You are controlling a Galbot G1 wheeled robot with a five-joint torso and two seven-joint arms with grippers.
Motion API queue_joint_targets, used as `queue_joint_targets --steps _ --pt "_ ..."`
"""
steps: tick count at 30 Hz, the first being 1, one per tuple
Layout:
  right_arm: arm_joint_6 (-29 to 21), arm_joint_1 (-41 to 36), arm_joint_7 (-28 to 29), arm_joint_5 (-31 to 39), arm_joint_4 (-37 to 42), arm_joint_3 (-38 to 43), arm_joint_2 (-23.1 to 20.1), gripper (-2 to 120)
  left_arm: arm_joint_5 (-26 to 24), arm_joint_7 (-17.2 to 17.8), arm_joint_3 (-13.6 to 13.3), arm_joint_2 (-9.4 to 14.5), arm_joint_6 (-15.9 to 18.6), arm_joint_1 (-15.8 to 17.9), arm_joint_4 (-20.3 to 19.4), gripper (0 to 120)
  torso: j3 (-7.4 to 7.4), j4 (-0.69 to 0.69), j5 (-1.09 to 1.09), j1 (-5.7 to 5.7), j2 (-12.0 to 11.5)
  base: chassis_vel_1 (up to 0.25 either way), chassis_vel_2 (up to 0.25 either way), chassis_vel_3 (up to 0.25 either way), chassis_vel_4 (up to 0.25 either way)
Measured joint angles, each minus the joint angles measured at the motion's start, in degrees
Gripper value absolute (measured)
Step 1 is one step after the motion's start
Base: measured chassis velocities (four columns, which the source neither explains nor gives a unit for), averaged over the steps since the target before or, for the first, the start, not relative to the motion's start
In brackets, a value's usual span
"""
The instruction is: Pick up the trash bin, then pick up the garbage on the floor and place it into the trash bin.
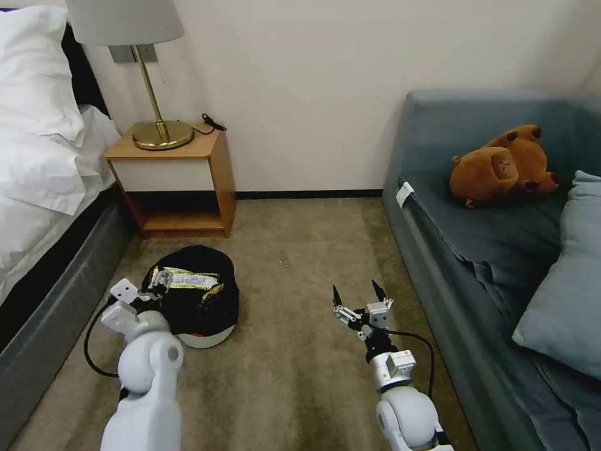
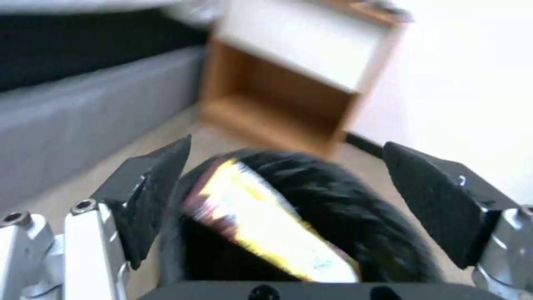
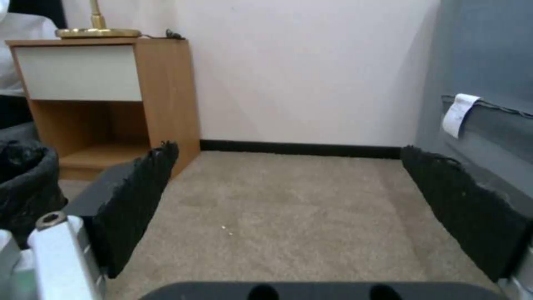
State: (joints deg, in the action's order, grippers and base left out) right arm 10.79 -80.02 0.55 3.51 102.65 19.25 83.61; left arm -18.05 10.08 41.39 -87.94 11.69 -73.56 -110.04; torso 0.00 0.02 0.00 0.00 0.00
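Hovering over the round trash bin lined with crinkly black plastic bag [image 1: 199,294], the left gripper [image 1: 158,282] has its jaws spread wide and holds nothing. Bin sits on the tan carpet [image 1: 294,376] between the grey bed base [image 1: 56,313] and the right arm, white base showing underneath. Long yellow-black bar wrapper [image 1: 186,280] lies across the bin mouth rather than sunk inside; left wrist view shows it just past the black finger pads [image 2: 153,200]. Right gripper [image 1: 360,299] hangs over bare carpet, parted, empty, well apart from the bin. Risks: wrapper looks perched on the bag folds, so a nudge from the left fingers could flip it onto the floor. A careless sweep of the arm could also catch the loose liner and tip or drag the light bin. Wooden nightstand [image 1: 181,181] stands near behind the bin, limiting clearance.
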Motion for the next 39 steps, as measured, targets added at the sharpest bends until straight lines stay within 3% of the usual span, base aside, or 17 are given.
queue_joint_targets --steps 1,2,5,6,8,11,13,15,16,19,21,24,39 --pt "0.1 0.0 0.1 0.0 -0.1 0.0 0.1 100 3.6 -6.5 0.0 0.2 -2.0 -0.9 0.3 91 0.0 -0.02 0.01 0.0 0.0 0.0 0.0 0.0 0.0" --pt "0.1 0.0 0.1 0.0 -0.1 0.0 0.1 100 3.6 -6.5 0.0 0.2 -2.0 -0.9 0.3 91 0.0 -0.02 0.01 0.0 0.0 0.0 0.0 0.0 0.0" --pt "0.3 0.0 0.6 -0.2 -0.6 0.0 0.1 100 7.2 -17.1 -0.2 0.6 -4.7 -2.9 0.4 82 0.0 -0.02 0.01 0.0 0.0 0.0 0.0 0.0 0.0" --pt "0.3 0.0 0.6 -0.2 -0.6 0.0 0.1 100 7.2 -17.1 -0.2 0.6 -4.7 -2.9 0.4 82 0.0 -0.02 0.01 0.0 0.0 0.0 0.0 0.0 0.0" --pt "0.5 0.0 0.9 -0.2 -0.9 0.3 0.1 100 10.9 -21.9 -0.4 0.5 -7.7 -3.7 1.2 70 0.0 -0.01 0.01 0.0 0.0 0.0 0.0 0.0 0.0" --pt "0.3 0.0 0.9 0.3 -0.8 0.4 0.0 100 12.4 -22.6 -0.5 0.3 -9.6 -3.6 2.2 69 0.0 -0.02 0.01 0.0 0.0 0.0 0.0 0.0 0.0" --pt "0.7 0.4 1.9 1.7 -1.0 0.2 0.1 100 14.9 -24.0 -0.9 0.0 -15.1 -3.3 5.8 73 0.0 -0.03 0.01 0.0 0.0 0.0 0.0 0.0 0.0" --pt "1.4 0.8 2.2 1.8 -1.5 0.3 0.3 100 15.6 -24.0 -1.1 -0.1 -16.2 -3.3 6.9 75 0.0 -0.02 0.0 0.0 0.0 0.0 0.0 0.0 0.0" --pt "2.8 1.7 3.0 1.3 -3.3 0.6 0.5 100 16.4 -22.6 -2.0 -0.3 -17.6 -3.7 9.2 77 0.0 -0.01 0.01 0.0 0.0 0.0 0.0 0.0 0.0" --pt "3.2 2.1 3.3 0.7 -4.1 1.0 0.5 100 16.8 -21.9 -2.3 -0.4 -18.0 -3.8 10.1 77 0.0 -0.02 0.01 0.0 0.0 0.0 0.0 0.0 0.0" --pt "5.1 2.9 3.6 -2.1 -7.3 2.3 0.6 100 18.4 -19.9 -2.9 -0.6 -19.8 -4.1 13.6 78 0.0 -0.01 0.0 0.0 0.0 0.0 0.0 0.0 0.0" --pt "6.3 3.0 3.6 -2.8 -8.9 3.0 0.7 100 18.7 -18.6 -3.4 -0.7 -20.8 -4.2 15.7 78 0.0 -0.02 0.0 0.0 0.0 0.0 0.0 0.0 0.0" --pt "8.8 3.8 1.8 -3.1 -9.2 4.5 0.9 100 17.3 -18.5 -3.8 -0.7 -21.6 -4.4 14.3 78 0.0 -0.02 0.0 0.0 0.0 0.0 0.0 0.0 0.0"
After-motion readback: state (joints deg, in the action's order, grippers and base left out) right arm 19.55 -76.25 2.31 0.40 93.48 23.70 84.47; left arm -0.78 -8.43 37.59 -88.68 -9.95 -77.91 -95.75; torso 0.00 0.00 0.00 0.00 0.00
